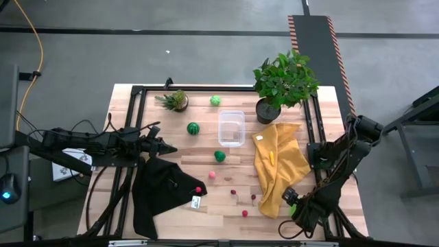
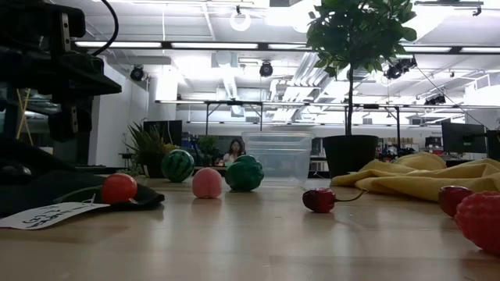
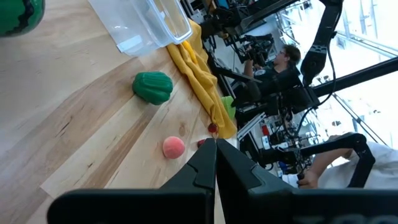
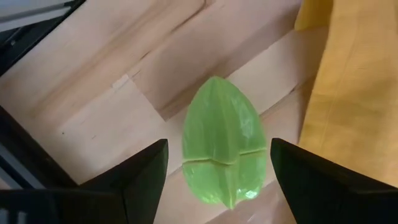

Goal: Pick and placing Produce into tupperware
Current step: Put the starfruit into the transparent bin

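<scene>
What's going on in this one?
The right end effector sits open around a light-green leafy piece lying on the wood beside the yellow cloth, at the table's near right corner; nothing is lifted yet. The left end effector is shut and empty, parked over the table's left side by the black cloth. The clear tupperware looks empty, with the other produce scattered around it.

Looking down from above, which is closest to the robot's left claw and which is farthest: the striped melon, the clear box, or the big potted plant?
Measured from the left gripper, in the high view:
1. The striped melon, just past the fingertips, toward the far edge.
2. The clear box, near the table's middle, beyond the melon.
3. The big potted plant, at the far right corner.
</scene>
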`<act>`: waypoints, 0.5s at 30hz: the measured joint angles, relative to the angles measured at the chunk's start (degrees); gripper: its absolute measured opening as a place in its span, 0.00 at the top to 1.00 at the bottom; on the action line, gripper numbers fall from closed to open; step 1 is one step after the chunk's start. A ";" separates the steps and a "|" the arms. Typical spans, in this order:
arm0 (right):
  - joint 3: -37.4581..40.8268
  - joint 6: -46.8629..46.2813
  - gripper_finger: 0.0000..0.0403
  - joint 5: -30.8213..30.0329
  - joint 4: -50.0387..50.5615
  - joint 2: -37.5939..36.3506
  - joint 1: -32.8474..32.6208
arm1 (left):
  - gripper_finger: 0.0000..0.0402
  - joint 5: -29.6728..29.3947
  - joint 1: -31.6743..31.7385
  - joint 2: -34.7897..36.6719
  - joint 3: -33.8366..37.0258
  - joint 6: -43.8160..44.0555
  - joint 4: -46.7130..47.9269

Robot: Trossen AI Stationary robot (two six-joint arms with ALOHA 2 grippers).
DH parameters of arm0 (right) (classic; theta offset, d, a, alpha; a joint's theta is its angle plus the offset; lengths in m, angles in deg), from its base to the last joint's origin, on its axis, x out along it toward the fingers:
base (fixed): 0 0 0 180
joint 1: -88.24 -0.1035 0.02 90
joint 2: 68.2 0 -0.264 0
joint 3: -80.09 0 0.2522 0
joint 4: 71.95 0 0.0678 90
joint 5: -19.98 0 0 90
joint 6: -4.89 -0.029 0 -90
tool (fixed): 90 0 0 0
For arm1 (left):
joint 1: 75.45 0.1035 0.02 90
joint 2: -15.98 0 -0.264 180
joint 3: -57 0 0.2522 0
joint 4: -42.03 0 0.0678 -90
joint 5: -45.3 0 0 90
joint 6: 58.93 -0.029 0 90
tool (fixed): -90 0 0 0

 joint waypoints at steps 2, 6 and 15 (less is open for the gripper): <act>0.87 -0.41 0.32 0.52 -1.17 0.02 0.00 | 1.00 0.00 0.00 0.00 0.00 0.00 0.00; 1.44 -0.52 0.32 1.11 -2.05 0.02 -0.01 | 1.00 0.00 0.00 0.01 0.00 -0.01 0.00; 1.44 0.18 0.32 1.06 -2.62 0.02 0.43 | 1.00 0.00 0.00 0.02 0.00 -0.02 0.00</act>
